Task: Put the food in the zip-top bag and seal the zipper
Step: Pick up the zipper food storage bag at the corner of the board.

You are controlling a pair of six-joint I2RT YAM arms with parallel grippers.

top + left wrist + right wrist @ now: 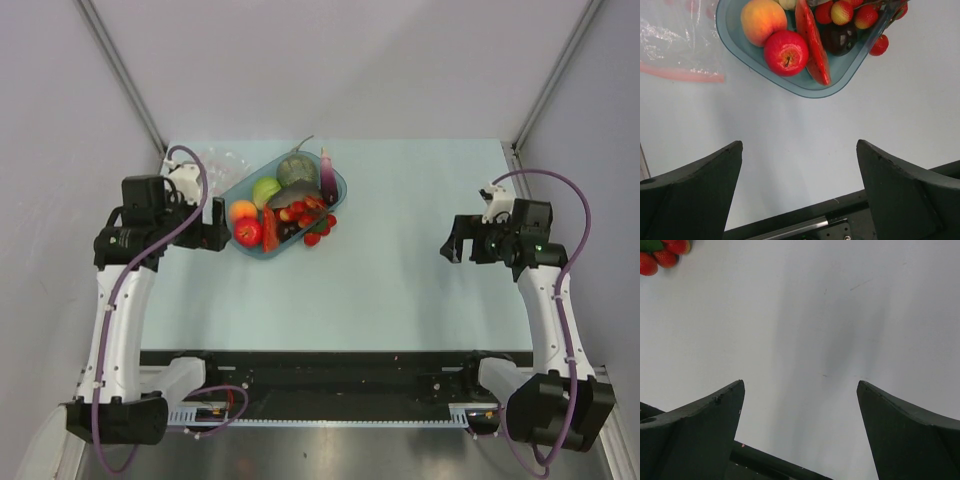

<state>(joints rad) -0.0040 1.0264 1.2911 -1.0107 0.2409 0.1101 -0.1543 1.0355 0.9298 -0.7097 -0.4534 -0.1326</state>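
Observation:
The food lies in a blue oval tray (339, 184): a dark green squash (297, 170), a light green apple (265, 190), an orange (243, 211), a red apple (247, 233), a purple eggplant (326, 170) and small red pieces (308, 212). A few red pieces (313, 238) lie on the table beside the tray. The clear zip-top bag (222, 160) lies flat behind the tray's left end. In the left wrist view its pinkish zipper strip (687, 76) shows. My left gripper (218, 237) is open and empty just left of the tray. My right gripper (449, 243) is open and empty, far right.
The left wrist view shows the red apple (786, 52), a red slice (812, 45) and the tray rim (805, 91) ahead of my left gripper (799, 145). My right gripper (800, 384) is over bare table, with red pieces (660, 257) at the corner. Grey walls enclose the table.

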